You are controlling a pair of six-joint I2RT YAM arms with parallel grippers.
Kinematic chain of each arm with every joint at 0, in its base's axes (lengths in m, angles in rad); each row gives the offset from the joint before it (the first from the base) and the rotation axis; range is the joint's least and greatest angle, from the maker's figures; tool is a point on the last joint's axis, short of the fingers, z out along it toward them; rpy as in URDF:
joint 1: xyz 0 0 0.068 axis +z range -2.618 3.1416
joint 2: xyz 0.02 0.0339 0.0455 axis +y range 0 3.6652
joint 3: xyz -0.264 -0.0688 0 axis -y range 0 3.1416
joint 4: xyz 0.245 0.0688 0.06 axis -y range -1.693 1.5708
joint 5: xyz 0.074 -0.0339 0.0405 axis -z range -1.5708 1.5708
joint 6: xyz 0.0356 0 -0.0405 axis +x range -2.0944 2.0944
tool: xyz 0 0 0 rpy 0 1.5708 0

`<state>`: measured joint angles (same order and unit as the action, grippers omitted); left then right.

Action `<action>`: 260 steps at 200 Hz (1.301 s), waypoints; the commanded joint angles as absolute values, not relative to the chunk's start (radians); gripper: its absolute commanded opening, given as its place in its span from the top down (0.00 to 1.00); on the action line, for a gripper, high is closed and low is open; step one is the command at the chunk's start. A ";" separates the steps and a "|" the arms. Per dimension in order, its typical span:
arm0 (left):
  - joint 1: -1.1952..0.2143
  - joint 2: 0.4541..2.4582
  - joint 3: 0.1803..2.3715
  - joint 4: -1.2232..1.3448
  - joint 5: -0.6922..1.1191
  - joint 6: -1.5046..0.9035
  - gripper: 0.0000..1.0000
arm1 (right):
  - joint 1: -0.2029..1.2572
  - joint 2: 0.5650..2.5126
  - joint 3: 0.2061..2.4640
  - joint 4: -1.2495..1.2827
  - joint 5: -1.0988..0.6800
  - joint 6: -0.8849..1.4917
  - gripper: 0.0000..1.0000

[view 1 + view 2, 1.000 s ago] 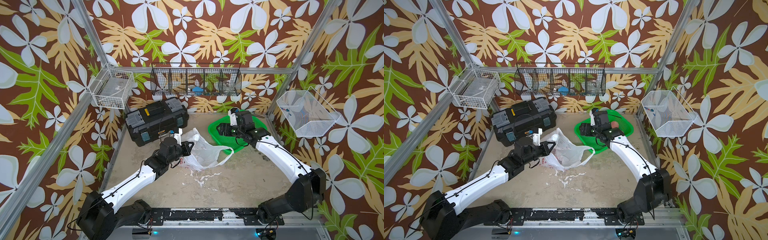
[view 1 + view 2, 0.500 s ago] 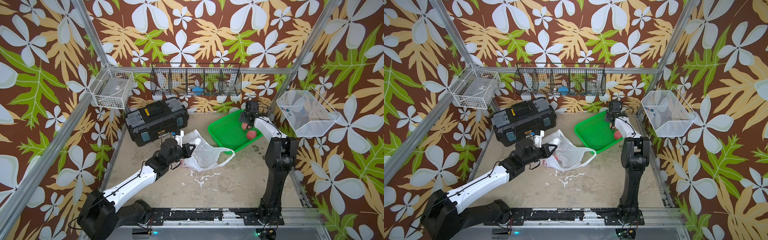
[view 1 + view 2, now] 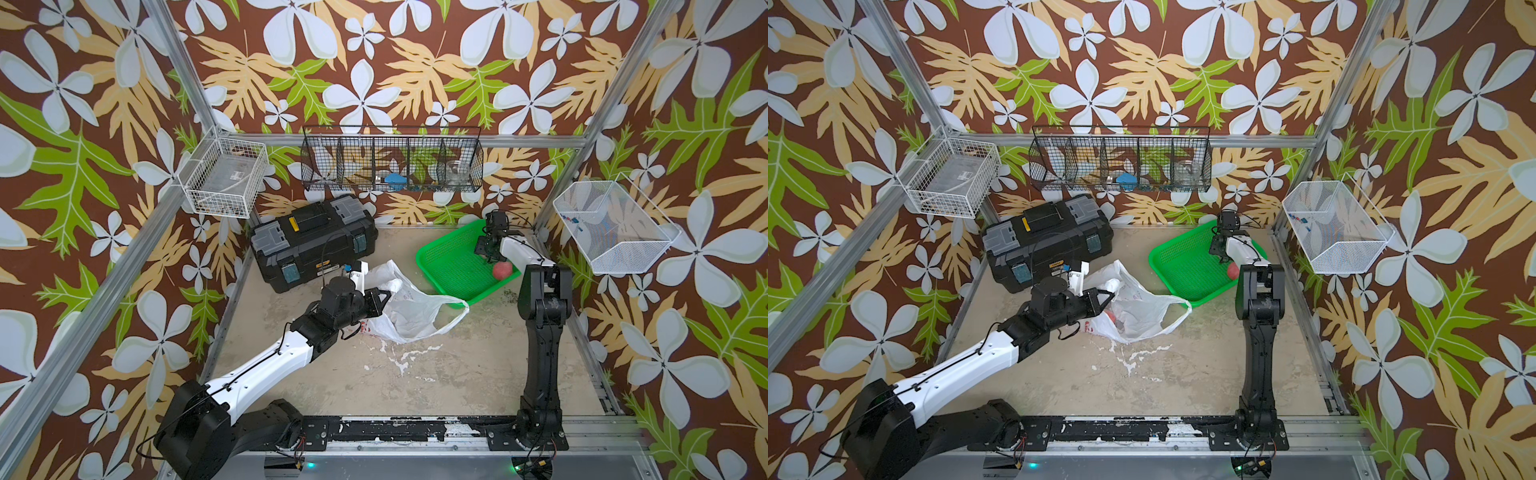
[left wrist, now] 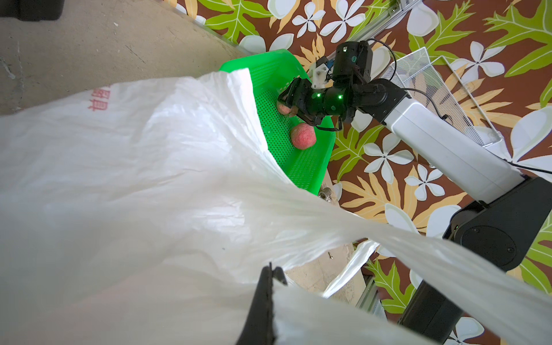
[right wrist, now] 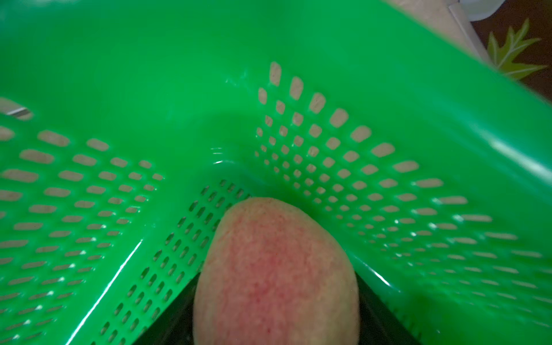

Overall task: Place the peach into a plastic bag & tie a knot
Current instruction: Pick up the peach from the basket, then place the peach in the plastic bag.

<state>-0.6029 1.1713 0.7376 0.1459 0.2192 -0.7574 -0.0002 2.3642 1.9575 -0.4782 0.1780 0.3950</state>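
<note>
Left claw (image 3: 1105, 297): mine is closed tight and pinches the rim of the plastic bag (image 3: 409, 311). It holds that side up off the table (image 3: 415, 374), so the mouth gapes toward the basket.
Right claw (image 4: 289, 105): mine is down inside the green basket (image 3: 449, 266), close to one of its corners. The jaws are partly open with a peach (image 5: 274, 268) between them. The fingers sit right at its sides, but I cannot tell whether they press it.
Second peach (image 3: 502, 270): it lies loose on the basket floor, just beside my right claw.
Plastic bag: it is on the table between the black toolbox (image 3: 311, 241) and the basket. Its red print faces up.
Handles: they are untied. One loop lies open on the table, reaching the basket's near corner.
</note>
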 commanded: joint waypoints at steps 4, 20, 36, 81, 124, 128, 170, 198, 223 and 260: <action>-0.603 1.164 0.745 0.153 0.230 -0.749 1.00 | 0.007 2.319 1.928 -0.477 0.157 0.414 0.47; -0.603 1.169 0.746 0.156 0.234 -0.752 1.00 | 0.022 2.247 1.871 -0.452 0.153 0.416 0.54; -0.603 1.172 0.754 0.156 0.232 -0.749 1.00 | 0.051 2.148 1.794 -0.424 0.136 0.422 0.57; -0.601 1.177 0.802 0.112 0.204 -0.704 1.00 | 0.204 1.797 1.505 -0.322 0.026 0.445 0.61; -0.600 1.178 0.805 0.089 0.197 -0.689 1.00 | 0.437 1.483 1.305 -0.302 -0.324 0.386 0.64; -0.600 1.178 0.805 0.089 0.197 -0.688 1.00 | 0.464 1.461 1.290 -0.307 -0.345 0.384 0.64; -0.598 1.170 0.816 0.084 0.203 -0.687 1.00 | 0.702 1.391 1.119 -0.277 -0.376 0.453 0.65; -0.598 1.160 0.812 0.096 0.209 -0.697 1.00 | 0.719 1.514 1.113 -0.178 -0.381 0.488 0.65; -0.598 1.152 0.800 0.089 0.209 -0.699 1.00 | 0.719 1.643 1.200 -0.154 -0.354 0.483 0.59; -0.598 1.150 0.788 0.086 0.189 -0.692 1.00 | 0.719 1.712 1.258 -0.195 -0.322 0.469 0.23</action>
<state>-0.5953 1.1515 0.7914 0.0856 0.1837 -0.7029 0.7170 1.7004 1.2358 -0.2043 -0.3561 0.4725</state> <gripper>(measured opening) 0.049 0.709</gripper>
